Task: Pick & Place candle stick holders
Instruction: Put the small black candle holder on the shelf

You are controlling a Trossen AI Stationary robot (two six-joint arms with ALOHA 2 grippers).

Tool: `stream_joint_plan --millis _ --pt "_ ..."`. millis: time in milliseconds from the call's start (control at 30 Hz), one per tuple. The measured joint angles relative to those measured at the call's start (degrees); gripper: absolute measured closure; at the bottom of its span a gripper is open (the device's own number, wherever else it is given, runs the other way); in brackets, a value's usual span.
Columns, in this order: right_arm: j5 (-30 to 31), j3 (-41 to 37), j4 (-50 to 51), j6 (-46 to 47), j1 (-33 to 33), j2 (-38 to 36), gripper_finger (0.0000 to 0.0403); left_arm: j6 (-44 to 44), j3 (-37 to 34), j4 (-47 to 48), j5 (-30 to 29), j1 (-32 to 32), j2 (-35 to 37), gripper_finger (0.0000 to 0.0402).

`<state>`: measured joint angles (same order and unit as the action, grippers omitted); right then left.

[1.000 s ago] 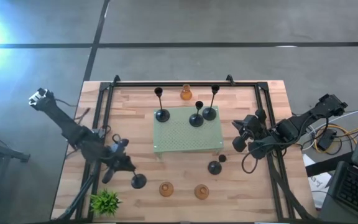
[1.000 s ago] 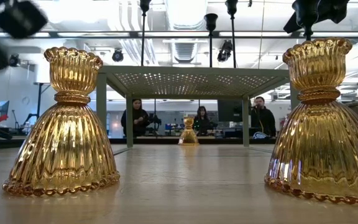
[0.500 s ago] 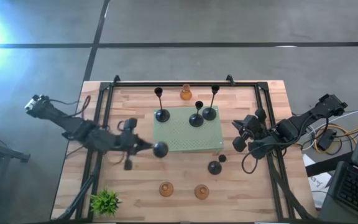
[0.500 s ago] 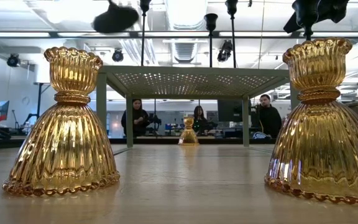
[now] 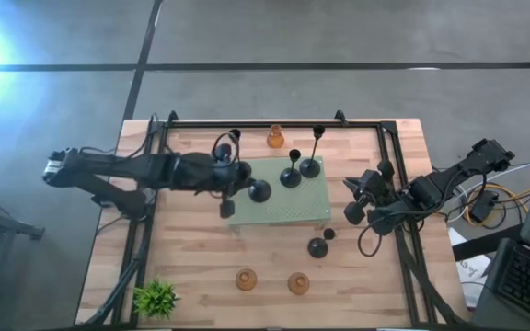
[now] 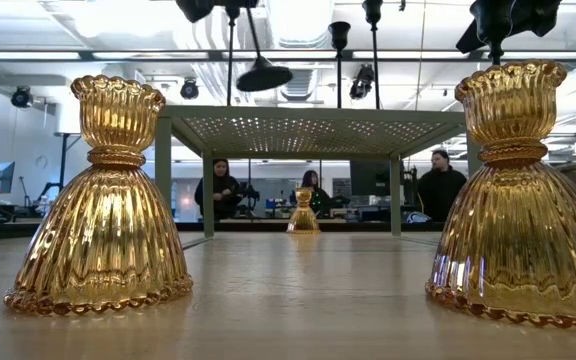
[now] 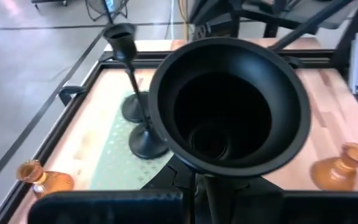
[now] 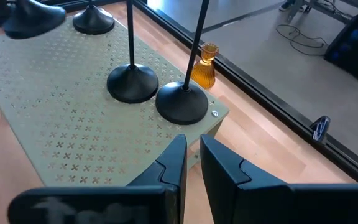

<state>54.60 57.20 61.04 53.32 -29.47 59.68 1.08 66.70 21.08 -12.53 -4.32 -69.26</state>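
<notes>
I've got a black candle holder [image 5: 259,191] clamped by its thin stem in my left pincer [image 5: 225,175], fingers shut tight on it. It hangs tilted above the left part of the green perforated stand [image 5: 279,207], base leading, not touching the surface. My left wrist view looks straight into the open candle cup at its top.

Three more black holders stand upright on the stand: one at its back left corner [image 5: 238,169], two close together near the back right [image 5: 291,176] [image 5: 310,166]. Another black one [image 5: 317,246] sits on the wooden table [image 5: 201,276] just in front of the stand's right end.

Amber glass holders: one at the back edge of the table behind the stand [image 5: 275,138], two near the front edge [image 5: 246,279] [image 5: 298,283], standing apart.

My right pincer [image 5: 368,198] waits just beside the stand's right edge, fingers nearly together, holding nothing.

Small green plant [image 5: 156,298] at the front left corner. People stand in the room behind the table [image 6: 220,187].
</notes>
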Motion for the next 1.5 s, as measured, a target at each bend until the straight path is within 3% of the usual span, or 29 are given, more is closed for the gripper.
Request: stream_joint_plan --millis 533,867,1100,1200,1400,1500 --pt "-0.1 0.0 0.0 -1.5 0.0 0.0 0.0365 -0.2 3.6 0.0 2.5 8.2 -7.1 0.0383" --pt "-0.4 0.0 0.2 -2.3 0.0 0.0 0.0365 3.9 3.5 1.7 2.9 5.0 -4.4 0.0383" --pt "-0.6 0.0 0.5 -2.3 0.0 0.0 0.0365 9.9 3.5 6.0 2.2 -0.6 -1.3 0.0383" --pt "-0.6 0.0 0.5 -2.3 0.0 0.0 0.0365 13.1 3.5 7.1 -3.9 -4.5 -0.1 0.0383" --pt "-0.6 0.0 0.5 -2.4 0.0 0.0 0.0365 21.5 3.5 7.2 -33.4 -14.8 -2.1 0.0383" --pt "-0.6 0.0 0.5 -2.4 0.0 0.0 0.0365 26.2 3.4 5.1 -41.2 -17.4 -5.3 0.0383"
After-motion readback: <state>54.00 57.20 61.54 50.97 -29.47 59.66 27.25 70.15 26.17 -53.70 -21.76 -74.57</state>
